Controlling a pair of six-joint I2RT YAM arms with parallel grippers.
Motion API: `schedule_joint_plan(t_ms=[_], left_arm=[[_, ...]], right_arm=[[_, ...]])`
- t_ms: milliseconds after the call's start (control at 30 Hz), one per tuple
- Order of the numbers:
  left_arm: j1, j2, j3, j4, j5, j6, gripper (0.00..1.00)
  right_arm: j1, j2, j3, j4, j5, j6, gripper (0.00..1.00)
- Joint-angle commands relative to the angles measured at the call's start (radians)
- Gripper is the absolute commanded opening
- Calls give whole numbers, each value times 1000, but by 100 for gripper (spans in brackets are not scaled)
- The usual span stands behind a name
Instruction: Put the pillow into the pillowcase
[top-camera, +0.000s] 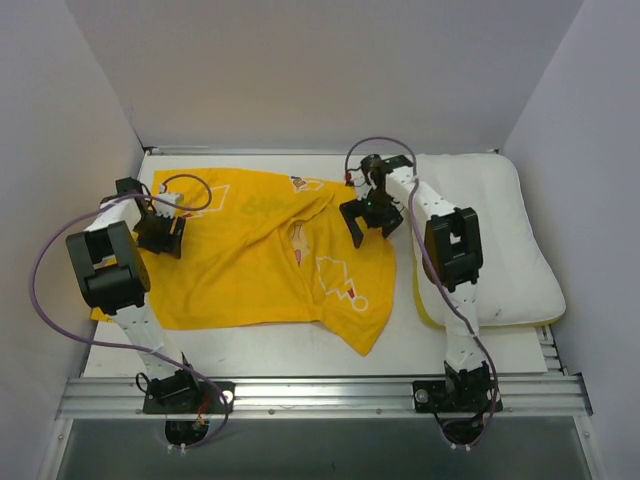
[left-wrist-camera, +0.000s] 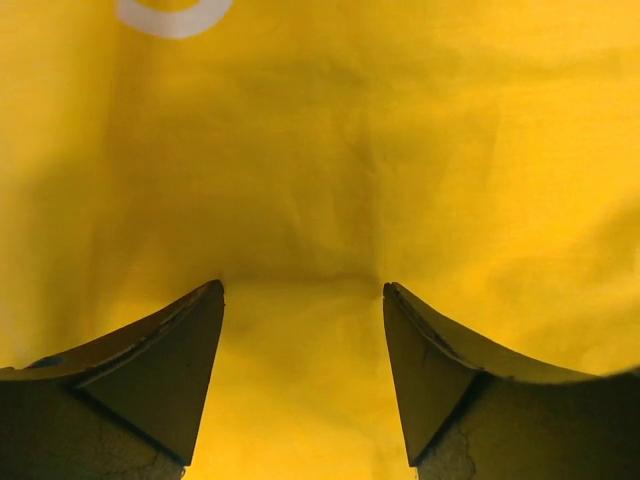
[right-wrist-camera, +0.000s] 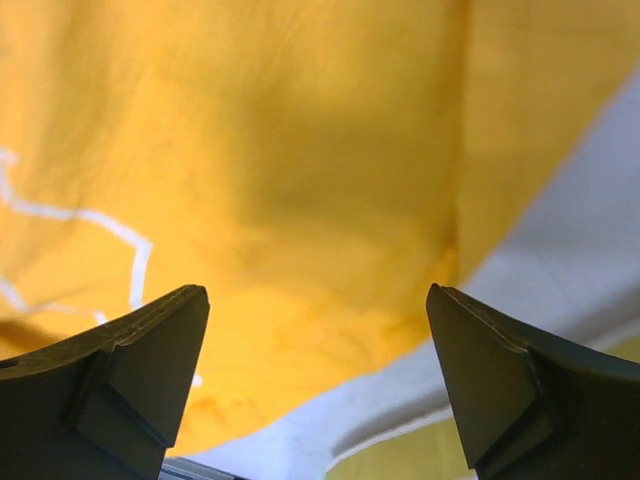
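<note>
In the top view the right arm (top-camera: 455, 245) crosses the pillow (top-camera: 505, 230) and hides its left edge. The left arm (top-camera: 105, 265) covers the left border of the pillowcase (top-camera: 250, 270). Folds bury most of its print, and the lettering is too faint to read.

From the left wrist the cloth runs past every edge, and a white curve (left-wrist-camera: 170, 15) is clipped at the top. Whether the left gripper (left-wrist-camera: 303, 330) touches the cloth cannot be told. From the right wrist the white outline (right-wrist-camera: 90, 215) shows only in part.
</note>
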Motion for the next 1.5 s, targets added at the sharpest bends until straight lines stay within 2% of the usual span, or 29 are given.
schedule_joint_plan(t_ms=[0, 67, 167, 200, 300, 400, 533, 633, 767, 867, 933, 1000, 1033, 1100, 1267, 1467], left_arm=[[-22, -33, 50, 3, 28, 13, 74], [-28, -60, 70, 3, 73, 10, 77], [-45, -129, 81, 3, 128, -13, 83], [-66, -163, 82, 3, 133, -19, 91], [-123, -227, 73, 3, 137, -21, 96], [-166, -278, 56, 3, 134, -22, 97], [-239, -326, 11, 3, 121, -25, 98], [-261, -352, -16, 3, 122, -35, 97], [-275, -379, -69, 2, 122, -42, 97], [-277, -392, -92, 3, 124, -44, 98], [-277, -393, -95, 2, 122, -45, 97], [-277, -392, -97, 2, 121, -53, 97], [-277, -390, -97, 2, 114, -53, 97], [-275, -387, -92, -4, 113, -64, 97], [-273, -367, -59, -5, 133, -77, 97], [-269, -338, 22, -17, 202, -132, 97]], right_arm=[[-64, -254, 40, -33, -104, 88, 100], [-143, -327, 26, -9, -119, 119, 100], [-238, -416, -2, 19, -51, 158, 100], [-302, -427, -6, 22, -30, 164, 100], [-424, -403, 6, 13, 41, 169, 100], [-511, -354, 35, -1, 71, 141, 100], [-576, -256, 83, -13, 96, 77, 100], [-598, -165, 113, -16, 30, 51, 100], [-588, -67, 116, -16, 18, 38, 100], [-575, 10, 83, -18, 64, 21, 100], [-570, 71, 72, -38, 114, 2, 92], [-568, 94, 73, -44, 134, -26, 67], [-567, 91, 72, -55, 168, -32, 49], [-552, 50, 54, -59, 186, -74, 0], [-522, -51, 27, -90, 89, -224, 0], [-509, -307, 73, -111, -70, -396, 0]])
